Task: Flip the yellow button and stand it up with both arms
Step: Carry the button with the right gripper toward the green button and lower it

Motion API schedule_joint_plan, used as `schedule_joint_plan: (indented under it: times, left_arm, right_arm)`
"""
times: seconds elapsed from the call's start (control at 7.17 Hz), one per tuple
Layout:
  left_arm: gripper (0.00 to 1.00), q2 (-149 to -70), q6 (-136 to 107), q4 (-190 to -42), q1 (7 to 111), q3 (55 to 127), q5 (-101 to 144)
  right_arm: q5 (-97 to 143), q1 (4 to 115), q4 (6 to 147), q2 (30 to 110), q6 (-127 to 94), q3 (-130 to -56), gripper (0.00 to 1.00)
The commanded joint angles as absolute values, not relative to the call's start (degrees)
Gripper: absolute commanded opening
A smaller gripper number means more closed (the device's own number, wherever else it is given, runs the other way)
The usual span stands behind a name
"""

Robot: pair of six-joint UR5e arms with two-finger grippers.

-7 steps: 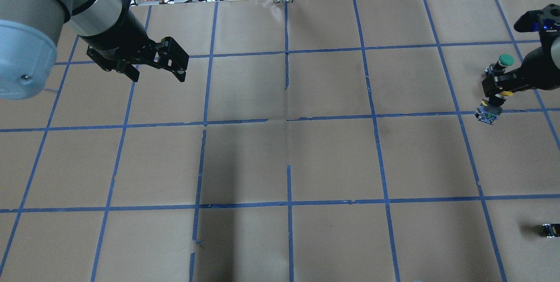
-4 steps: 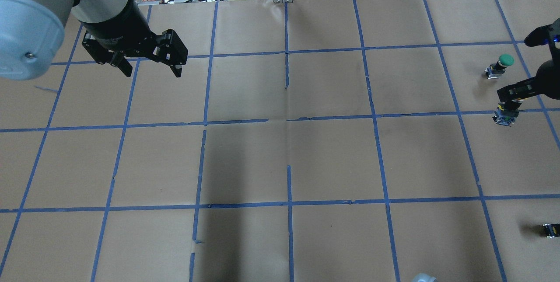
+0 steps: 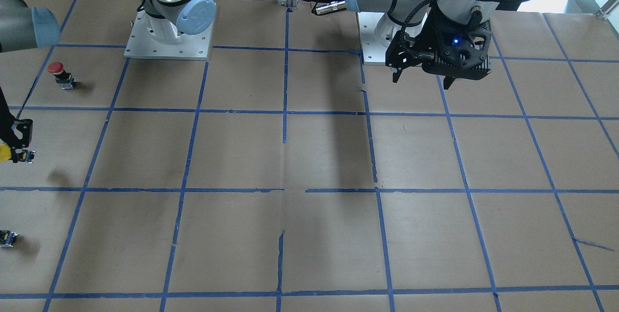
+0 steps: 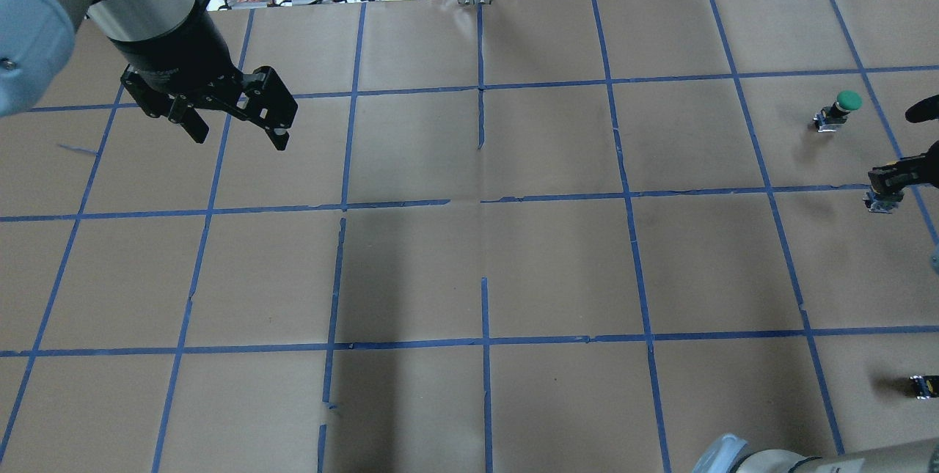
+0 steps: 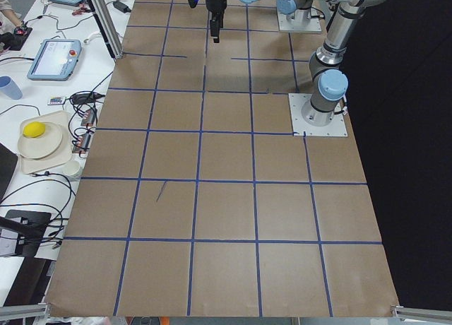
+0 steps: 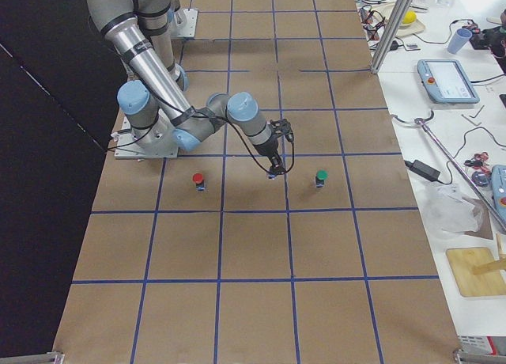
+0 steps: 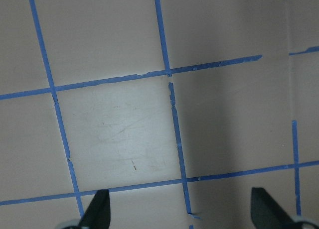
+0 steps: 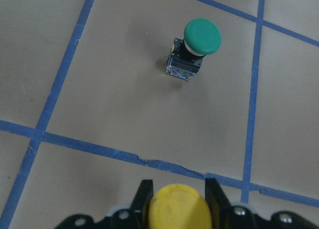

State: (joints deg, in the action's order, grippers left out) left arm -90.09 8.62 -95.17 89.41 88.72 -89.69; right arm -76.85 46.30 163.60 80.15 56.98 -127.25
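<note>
My right gripper (image 4: 891,181) is shut on the yellow button (image 8: 175,209), whose yellow cap sits between the fingers at the bottom of the right wrist view. The button's grey base (image 4: 878,202) pokes out below the fingers at the table's right edge. In the front-facing view the right gripper (image 3: 19,143) holds it at the far left, above its shadow on the paper. My left gripper (image 4: 236,125) is open and empty above the far left part of the table. Its two fingertips (image 7: 97,211) show over bare paper.
A green-capped button (image 4: 843,108) stands upright just beyond the right gripper, also in the right wrist view (image 8: 194,47). A red-capped button (image 3: 60,74) stands near the right arm's base. The red-capped button's base shows at the near right edge of the top view. Blue tape lines grid the brown paper.
My right gripper has carried the yellow button rightward and slightly nearer, away from the green button. My left gripper has shifted a little to the left and stays open.
</note>
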Motion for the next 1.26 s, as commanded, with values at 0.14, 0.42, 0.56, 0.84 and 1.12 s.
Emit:
schedule_joint_plan:
  times: [0.14, 0.42, 0.56, 0.84, 1.12]
  left_arm:
    - [1.00, -90.00, 8.70, -95.19, 88.86, 90.96, -84.47]
    - [1.00, -89.05, 3.91, -94.66, 88.77, 91.22, -84.55]
    - [1.00, -89.03, 3.26, -94.75, 88.60, 91.06, -85.33]
    - [1.00, -90.25, 3.52, -94.40, 88.68, 90.71, -85.43]
    - [1.00, -89.74, 3.52, -94.48, 88.77, 91.23, -85.69]
  right_arm:
    - [-73.68, 42.03, 171.21, 78.84, 57.13, -132.01, 0.20]
    - [-72.43, 42.01, 171.30, 77.96, 56.78, -132.97, 0.20]
    - [-72.33, 42.01, 171.30, 77.96, 56.95, -133.41, 0.20]
    - [-72.42, 41.92, 171.56, 77.87, 56.95, -134.73, 0.21]
    - [-73.38, 41.92, 171.65, 77.96, 56.87, -134.74, 0.29]
